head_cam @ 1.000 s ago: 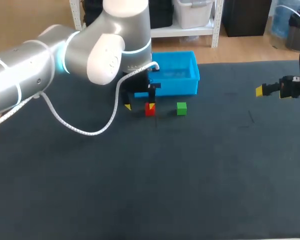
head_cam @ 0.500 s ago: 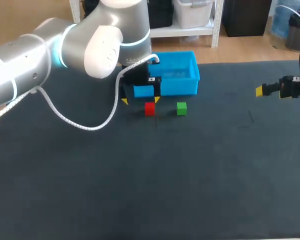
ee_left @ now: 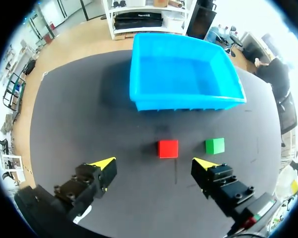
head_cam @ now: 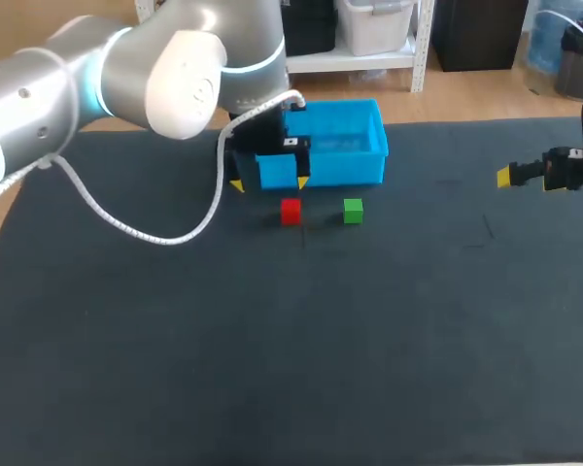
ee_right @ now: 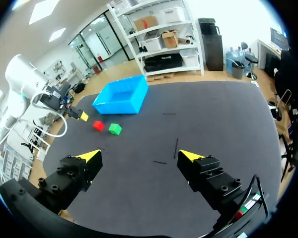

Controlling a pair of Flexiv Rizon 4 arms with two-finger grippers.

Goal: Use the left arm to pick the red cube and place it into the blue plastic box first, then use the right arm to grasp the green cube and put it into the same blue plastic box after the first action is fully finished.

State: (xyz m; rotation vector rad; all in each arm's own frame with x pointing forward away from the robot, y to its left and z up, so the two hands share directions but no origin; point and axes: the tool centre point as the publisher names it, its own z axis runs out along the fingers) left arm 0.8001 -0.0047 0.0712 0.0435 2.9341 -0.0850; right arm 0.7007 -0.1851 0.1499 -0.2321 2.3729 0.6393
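Left arm: silver-white rounded shells, blue-lit joint rings, white ribbed cable. Left gripper, right gripper: black bolted fingers, yellow wedge tips.

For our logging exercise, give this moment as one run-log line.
left end effector: open, near red cube; red cube: on table; green cube: on table; blue box: empty; right end effector: open

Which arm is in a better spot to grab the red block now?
Left. The left gripper hangs open right over the red cube, which lies just ahead of it. The right gripper is far off at the right side of the table, well away from that cube.
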